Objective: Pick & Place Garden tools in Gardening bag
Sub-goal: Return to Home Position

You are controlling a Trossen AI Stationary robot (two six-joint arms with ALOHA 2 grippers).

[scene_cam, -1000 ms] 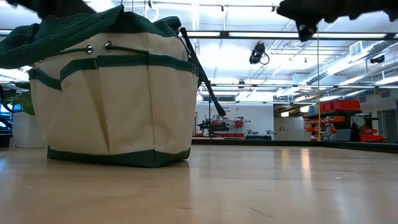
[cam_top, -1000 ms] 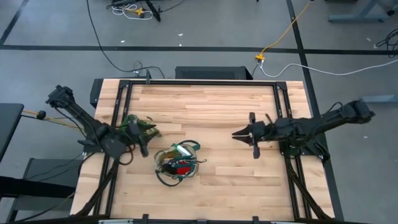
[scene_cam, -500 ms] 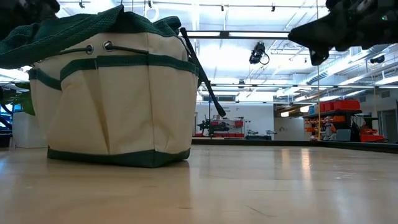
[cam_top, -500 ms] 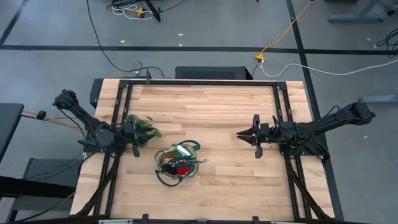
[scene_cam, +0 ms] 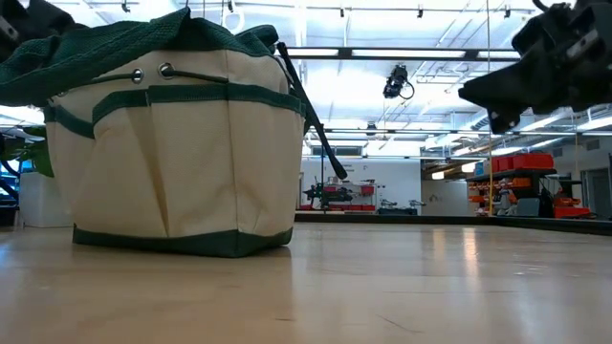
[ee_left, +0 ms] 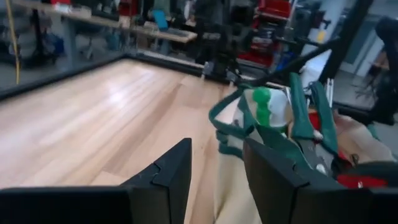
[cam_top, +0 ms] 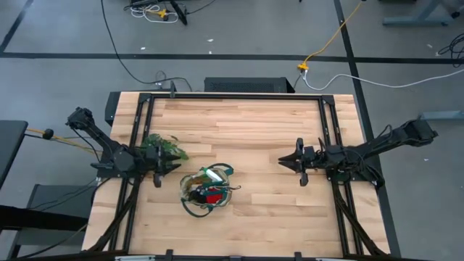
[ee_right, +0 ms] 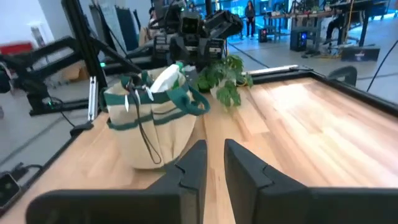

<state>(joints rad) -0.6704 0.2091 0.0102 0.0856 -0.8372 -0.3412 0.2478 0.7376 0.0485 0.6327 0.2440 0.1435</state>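
Beige canvas tote w/ green trim (scene_cam: 182,143) is looking soft, light; grab loop handles (ee_right: 189,102). Left tool (ee_left: 216,146)'s hanging released; right tool (ee_right: 214,144): empty.

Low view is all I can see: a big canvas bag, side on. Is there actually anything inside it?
Observer: Yes. From above, the gardening bag holds a green spray bottle and red gloves.
Operator: And that dark thing at upper right?
Observer: The right gripper, empty, over the table near its right side, apart from the bag.
Operator: Anything else on the table?
Observer: A leafy plant sprig, beyond the bag, close to the left gripper.
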